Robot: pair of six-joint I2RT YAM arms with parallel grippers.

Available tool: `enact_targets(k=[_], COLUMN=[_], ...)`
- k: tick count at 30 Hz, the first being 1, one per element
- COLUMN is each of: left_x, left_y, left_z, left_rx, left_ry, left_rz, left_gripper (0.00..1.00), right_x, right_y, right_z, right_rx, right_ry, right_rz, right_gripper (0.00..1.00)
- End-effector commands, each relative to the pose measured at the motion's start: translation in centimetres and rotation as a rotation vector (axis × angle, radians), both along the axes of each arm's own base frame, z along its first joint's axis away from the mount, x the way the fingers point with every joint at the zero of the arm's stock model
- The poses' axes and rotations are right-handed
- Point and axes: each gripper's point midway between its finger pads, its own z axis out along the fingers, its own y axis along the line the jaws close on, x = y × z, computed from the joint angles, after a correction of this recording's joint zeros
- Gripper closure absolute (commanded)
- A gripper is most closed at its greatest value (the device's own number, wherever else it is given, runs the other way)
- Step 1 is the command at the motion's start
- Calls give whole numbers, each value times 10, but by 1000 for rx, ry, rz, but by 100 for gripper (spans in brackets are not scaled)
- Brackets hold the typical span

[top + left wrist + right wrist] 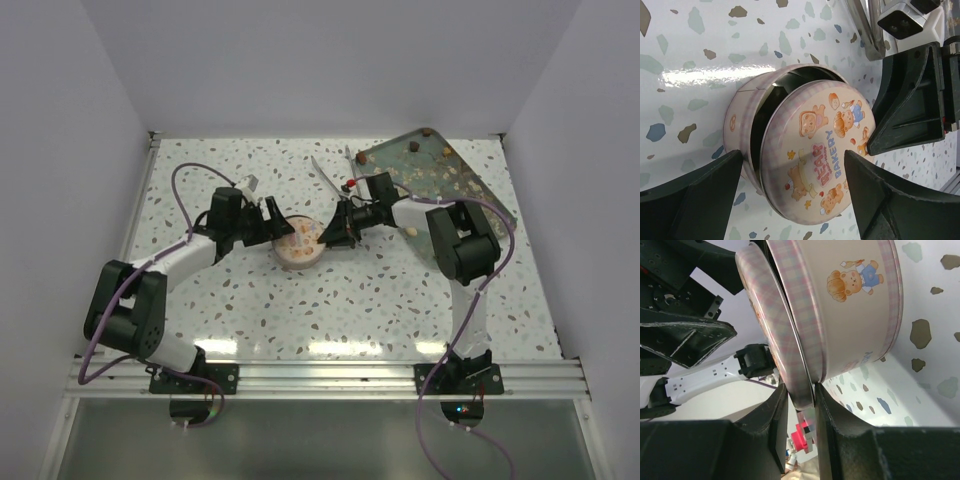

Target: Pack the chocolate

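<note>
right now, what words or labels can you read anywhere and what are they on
"BEAR BAKERY": on the tin lid, pink then blue letters
Blue lettering low on the tin wall, right wrist view: mostly hidden, unreadable
Nothing else legible

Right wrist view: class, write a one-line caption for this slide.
The right gripper pinches the lid by its rim, holding it ajar against the tin on the speckled table.
</note>
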Motion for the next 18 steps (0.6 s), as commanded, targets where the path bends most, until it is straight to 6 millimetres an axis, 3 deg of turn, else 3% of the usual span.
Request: enact_targets(k=[1,9,18], left_x=[7,3,-4], left_y=[-12,-11,-7], left_z=[11,8,4], left_rx=[-64,-65,-34], left_ry=[-48,-31,-14], left_rz=[-31,-31,-36], left_gripper=[12,12,14], right_x=[-4,3,18], right_y=[-10,-9,-1], right_z=[-51,-51,-32], right_rx=[-185,-192,-159], right_ry=[57,54,46], right_rz=[-50,-71,-118], right_gripper=[75,75,76])
